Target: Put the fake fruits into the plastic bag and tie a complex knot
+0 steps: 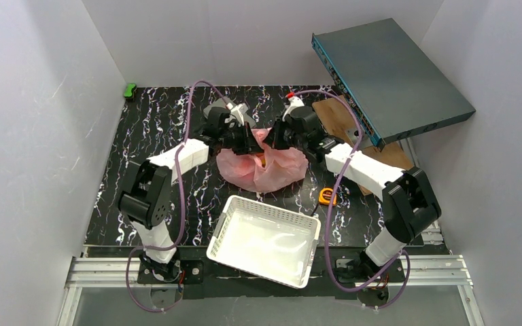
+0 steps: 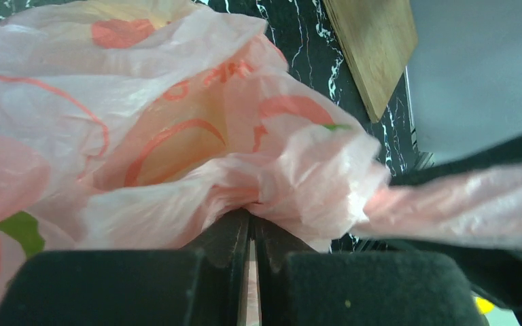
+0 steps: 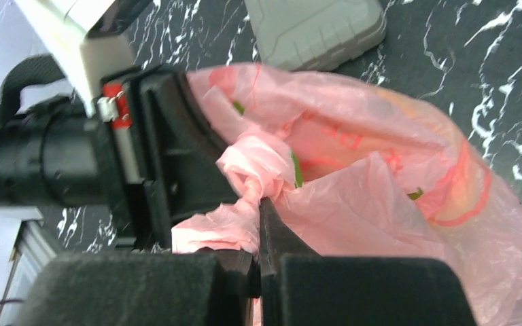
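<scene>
The pink plastic bag (image 1: pixel 262 168) lies on the black marbled table between both grippers. It bulges, and orange-yellow fruit shows dimly through the film (image 2: pixel 170 146); a bit of fruit shows in the open through a gap in the bag. My left gripper (image 1: pixel 250 141) is shut on a bunched handle strip of the bag (image 2: pixel 251 221). My right gripper (image 1: pixel 272 140) is shut on the other pink strip (image 3: pixel 258 204), just under a twisted lump of pink plastic, the knot (image 3: pixel 258 166). The two grippers stand close together over the bag's top.
A white lattice basket (image 1: pixel 265 239) stands at the near edge. A yellow-orange tape measure (image 1: pixel 326 196) lies right of the bag. A wooden board (image 1: pixel 343 125) and a tilted dark flat box (image 1: pixel 391 75) are at the back right. A green item (image 1: pixel 130 89) sits far left.
</scene>
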`<state>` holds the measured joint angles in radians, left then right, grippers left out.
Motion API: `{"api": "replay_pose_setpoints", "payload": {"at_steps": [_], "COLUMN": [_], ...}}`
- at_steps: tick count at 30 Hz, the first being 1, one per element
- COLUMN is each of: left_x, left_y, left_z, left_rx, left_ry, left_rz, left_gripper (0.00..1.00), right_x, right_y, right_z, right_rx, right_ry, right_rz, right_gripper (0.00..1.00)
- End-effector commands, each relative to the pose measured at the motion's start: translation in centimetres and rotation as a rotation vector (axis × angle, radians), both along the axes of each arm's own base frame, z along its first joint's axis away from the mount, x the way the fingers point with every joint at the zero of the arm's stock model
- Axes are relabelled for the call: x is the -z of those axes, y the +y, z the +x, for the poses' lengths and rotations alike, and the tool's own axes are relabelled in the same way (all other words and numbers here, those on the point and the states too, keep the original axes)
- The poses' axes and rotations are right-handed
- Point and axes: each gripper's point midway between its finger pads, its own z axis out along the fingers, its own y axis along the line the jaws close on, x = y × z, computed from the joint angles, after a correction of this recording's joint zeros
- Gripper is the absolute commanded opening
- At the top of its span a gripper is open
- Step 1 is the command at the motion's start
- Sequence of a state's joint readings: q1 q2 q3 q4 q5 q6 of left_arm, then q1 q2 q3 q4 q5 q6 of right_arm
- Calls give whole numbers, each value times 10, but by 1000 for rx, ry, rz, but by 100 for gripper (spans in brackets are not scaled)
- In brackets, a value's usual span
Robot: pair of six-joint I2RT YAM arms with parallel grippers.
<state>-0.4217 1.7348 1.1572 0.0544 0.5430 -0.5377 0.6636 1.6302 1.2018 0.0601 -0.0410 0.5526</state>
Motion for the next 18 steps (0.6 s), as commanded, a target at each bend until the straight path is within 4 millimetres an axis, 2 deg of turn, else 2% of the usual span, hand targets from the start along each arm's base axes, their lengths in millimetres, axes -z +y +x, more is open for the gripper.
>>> {"api": "replay_pose_setpoints", "payload": {"at_steps": [1,3,4,5,8,10,13,15,18], "left_x": [23,21,19,16,12,11,6,3,0], "left_y": [-9,-14,-16,-16,-14,-11,-10,-11,-12], "left_z": [12,18,20,22,21,18,14,12,11], "left_rx": [5,34,43,51,74,76,96,110,115], "left_ry": [29,29,28,27,34,37,30,25,26], "left_rz": [6,-22,-36,-49,-83,-88,-105,-119,-131], "left_gripper": [0,0,0,0,0,0,0,0,0], "right_x": [-76,-73,-72,-73,-76,-78,-73,-63,-36], "right_y": [21,20,19,17,0,-16,-39,-49,-54], "right_z": [-24,-31,-35,-39,-44,-40,-30,-27,-32], "right_rx": [-155,-183,-206,-233,-322,-347,-369,-419,-561], "right_ry": [-135,-134,-144,-158,-213,-280,-406,-469,-471], "right_rz": [233,232,222,207,95,-21,-212,-312,-400], "right_gripper": [1,1,7,17,54,69,84,91,92]}}
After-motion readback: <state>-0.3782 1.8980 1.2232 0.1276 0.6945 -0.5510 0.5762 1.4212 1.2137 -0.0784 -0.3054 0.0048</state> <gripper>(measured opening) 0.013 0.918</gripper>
